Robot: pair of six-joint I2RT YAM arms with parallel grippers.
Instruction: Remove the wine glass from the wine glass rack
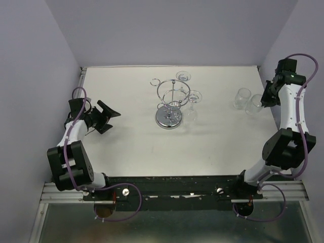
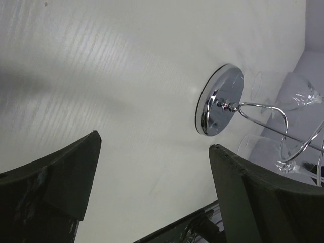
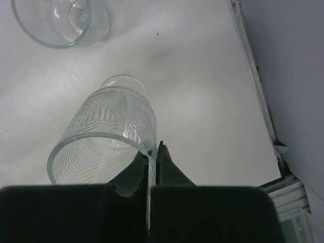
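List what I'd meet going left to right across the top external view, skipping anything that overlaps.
Open left gripper → wine glass rack → free tumbler → held tumbler → right gripper, fingers shut on its rim.

Two white-and-black arms trailing purple cables
The left arm, at the lower left of the top view, and the right arm, on the right edge, have white link shells between blocky black joint housings. A thin purple cable loops along each. The left gripper has matt black wedge fingers with scuffed grey inner faces
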